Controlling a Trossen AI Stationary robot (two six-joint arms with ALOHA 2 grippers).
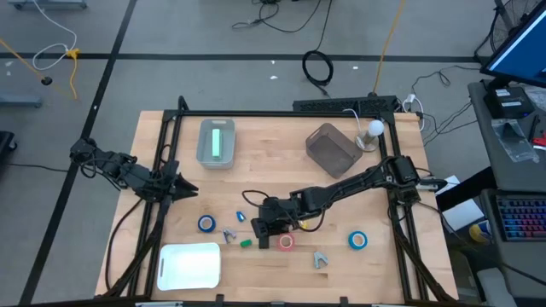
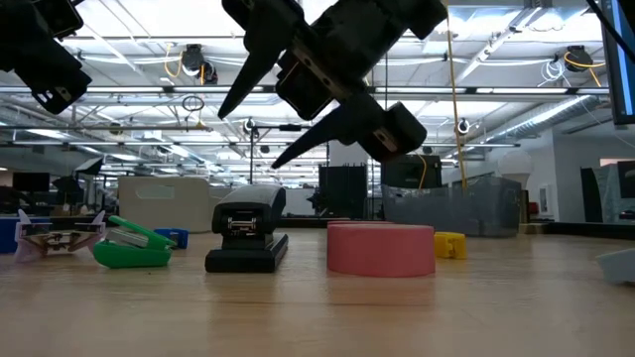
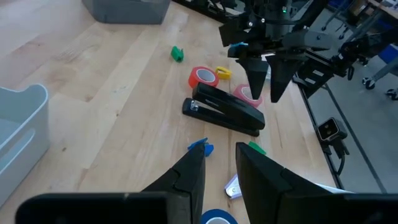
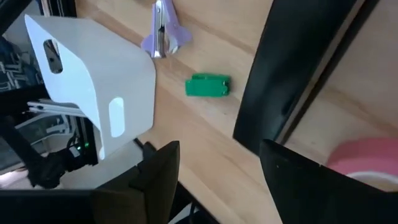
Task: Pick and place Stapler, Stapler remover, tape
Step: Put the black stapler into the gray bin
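A black stapler (image 3: 224,113) lies flat on the wooden table near the middle front. My right gripper (image 3: 266,93) hangs open just above it, fingers slanting down, touching nothing; in the right wrist view the stapler (image 4: 305,68) runs ahead of the fingers. A pink tape roll (image 2: 380,248) and a red roll (image 3: 203,78) lie flat beside the stapler. Blue rolls (image 1: 206,223) (image 1: 357,240) lie to either side. A purple-grey stapler remover (image 4: 163,37) and a green mini stapler rest at front left. My left gripper (image 3: 217,171) waits nearly closed at the table's left.
A white tray (image 1: 189,264) sits at the front left. At the back stand a clear bin (image 1: 216,142) with a green item and a dark bin (image 1: 333,149). A grey remover (image 1: 320,259) and small yellow (image 3: 222,73) and blue (image 3: 202,147) pieces lie around the stapler.
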